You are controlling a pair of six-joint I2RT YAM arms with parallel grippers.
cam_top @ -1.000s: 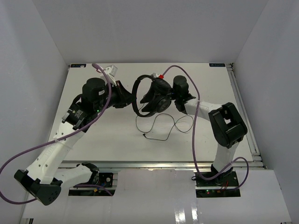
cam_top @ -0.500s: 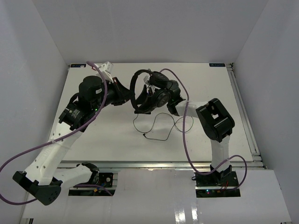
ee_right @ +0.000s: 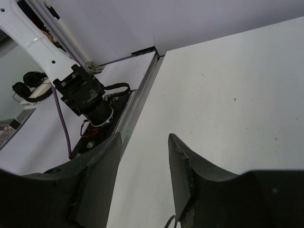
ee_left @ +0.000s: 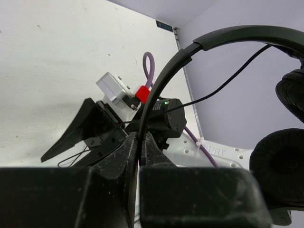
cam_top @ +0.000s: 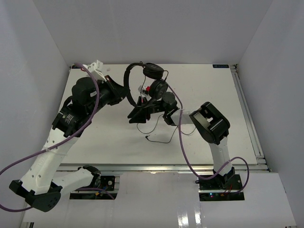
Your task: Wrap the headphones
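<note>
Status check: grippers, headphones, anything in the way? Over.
Left gripper shut on headphones at headband. Right gripper open, empty. Cord trailing onto table. No obstruction seen.

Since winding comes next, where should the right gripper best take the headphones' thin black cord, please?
Probably the slack loop of the thin black cord on the white table, from above: it lies flat and free. The left gripper pinches the black headphones by the arched headband; the open right gripper is near.

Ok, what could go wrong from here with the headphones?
The left pincer grips the small black on-ear headphones only by the thin headband, so they could twist or slip. The right pincer is open and empty; closing now may miss the thin black cord or snag its loose loops.
</note>
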